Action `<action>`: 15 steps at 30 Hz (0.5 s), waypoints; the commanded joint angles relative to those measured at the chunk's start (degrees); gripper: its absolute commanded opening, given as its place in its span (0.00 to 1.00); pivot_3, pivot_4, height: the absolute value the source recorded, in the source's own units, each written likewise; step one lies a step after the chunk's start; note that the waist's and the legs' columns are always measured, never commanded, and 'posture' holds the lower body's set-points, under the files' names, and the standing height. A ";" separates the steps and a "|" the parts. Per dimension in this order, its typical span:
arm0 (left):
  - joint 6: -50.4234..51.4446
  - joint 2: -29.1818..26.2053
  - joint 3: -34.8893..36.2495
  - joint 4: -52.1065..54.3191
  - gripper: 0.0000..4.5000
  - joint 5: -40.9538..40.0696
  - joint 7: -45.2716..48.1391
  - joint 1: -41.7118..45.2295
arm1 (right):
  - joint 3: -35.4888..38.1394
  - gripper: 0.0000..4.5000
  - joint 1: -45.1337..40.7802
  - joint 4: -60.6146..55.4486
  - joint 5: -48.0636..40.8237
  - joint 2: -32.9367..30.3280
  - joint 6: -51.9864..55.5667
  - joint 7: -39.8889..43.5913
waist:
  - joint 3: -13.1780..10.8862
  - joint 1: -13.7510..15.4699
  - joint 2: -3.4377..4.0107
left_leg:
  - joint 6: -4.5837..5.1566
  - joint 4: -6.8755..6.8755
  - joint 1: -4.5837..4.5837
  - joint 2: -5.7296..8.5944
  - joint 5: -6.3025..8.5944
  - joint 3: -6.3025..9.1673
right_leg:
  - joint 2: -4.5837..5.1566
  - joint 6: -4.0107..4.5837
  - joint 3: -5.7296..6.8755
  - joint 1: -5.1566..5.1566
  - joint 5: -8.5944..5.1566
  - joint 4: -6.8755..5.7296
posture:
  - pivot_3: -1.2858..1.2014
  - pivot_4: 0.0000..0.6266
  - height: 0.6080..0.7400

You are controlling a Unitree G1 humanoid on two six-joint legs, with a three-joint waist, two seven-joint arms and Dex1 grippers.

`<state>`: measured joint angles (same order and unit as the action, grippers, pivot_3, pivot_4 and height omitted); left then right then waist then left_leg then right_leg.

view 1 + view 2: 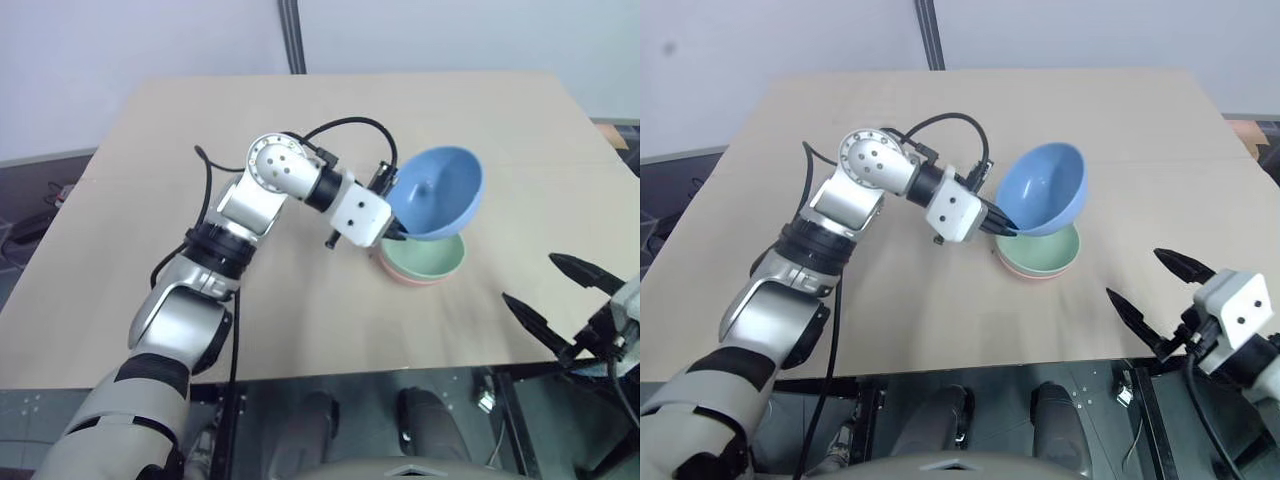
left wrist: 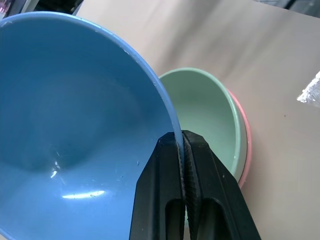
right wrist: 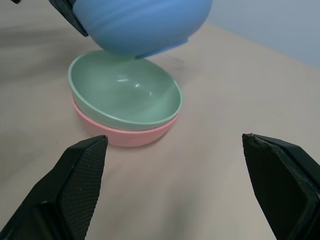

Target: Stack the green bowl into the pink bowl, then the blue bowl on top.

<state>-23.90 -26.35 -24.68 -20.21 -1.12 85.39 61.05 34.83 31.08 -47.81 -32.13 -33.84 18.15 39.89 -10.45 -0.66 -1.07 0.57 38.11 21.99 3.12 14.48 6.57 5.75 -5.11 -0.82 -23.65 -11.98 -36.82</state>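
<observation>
Beige and bare, the table (image 1: 150,300) is seen under a pale wall, with the work going on near its middle. At the left side, the left gripper (image 2: 183,150) is found with its two black fingers pressed together on the rim of the blue bowl (image 1: 437,190), so that only a thin edge of the bowl is pinched. The blue bowl is held tilted in the air, its opening turned up and sideways, just above the other two bowls and not touching them as far as can be judged. Below it, the green bowl (image 3: 125,92) is already seated inside the pink bowl (image 3: 125,135), and both are resting on the table. At the right side, the right gripper (image 1: 1160,295) is kept well apart from the stack, its jaws spread wide and holding nothing.

Some risks can be expected. Because the bowl is smooth and gripped only at the rim, it could slip or swing when it is lowered. If it is released while tilted, it may be caught on the green rim and left crooked, or the stack may be pushed aside.
</observation>
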 commanded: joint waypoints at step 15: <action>-3.11 -2.56 -1.01 -3.39 0.57 -7.29 6.68 4.45 | 5.14 1.00 1.94 -7.13 -6.80 -0.09 -1.31 -1.37 | -0.01 0.06 -0.01 | 0.04 0.00 0.02 -0.03 0.02 -0.01 | 0.00 -0.03 -0.01 0.00 -0.02 0.01 | 0.52 0.24 1.00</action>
<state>-28.90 -28.94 -28.85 -27.01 -6.03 92.26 64.87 40.20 33.34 -53.52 -38.58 -33.45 17.22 39.04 -10.46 -0.60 -1.08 0.61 38.12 22.01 3.09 14.51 6.57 5.76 -5.15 -0.83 -23.65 -12.00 -36.80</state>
